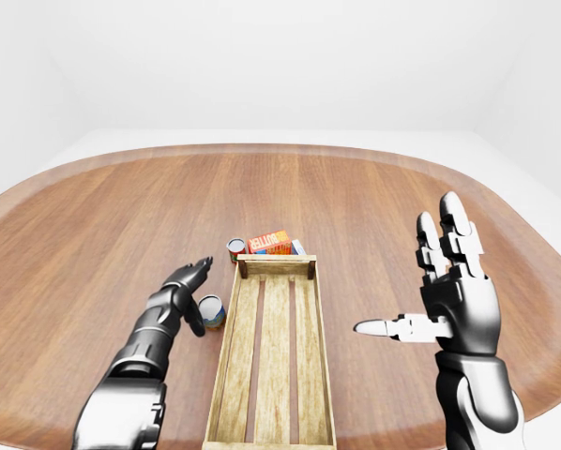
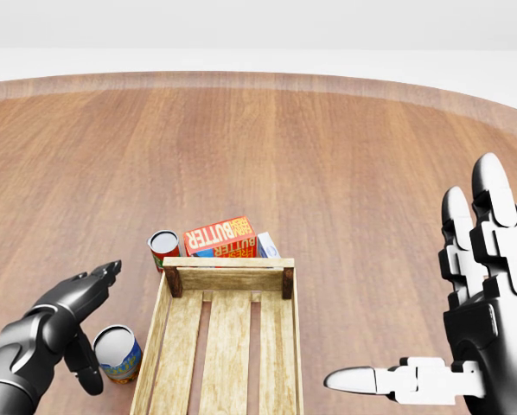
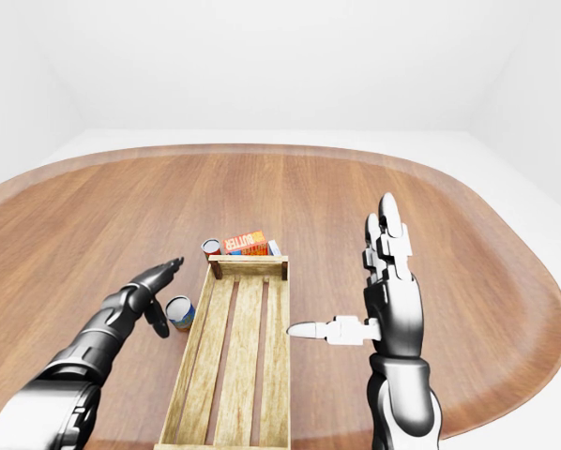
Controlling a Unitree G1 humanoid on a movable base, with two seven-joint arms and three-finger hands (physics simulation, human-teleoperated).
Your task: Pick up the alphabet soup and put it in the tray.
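left hand point(image 2: 79, 322) open beside can point(image 2: 118, 353) | can label partly hidden

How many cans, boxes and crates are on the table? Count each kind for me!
Cans: 2, a red can and a blue can
Boxes: 2, a butter box and a small box beside it
Crates: 1, the wooden tray
Total: 5
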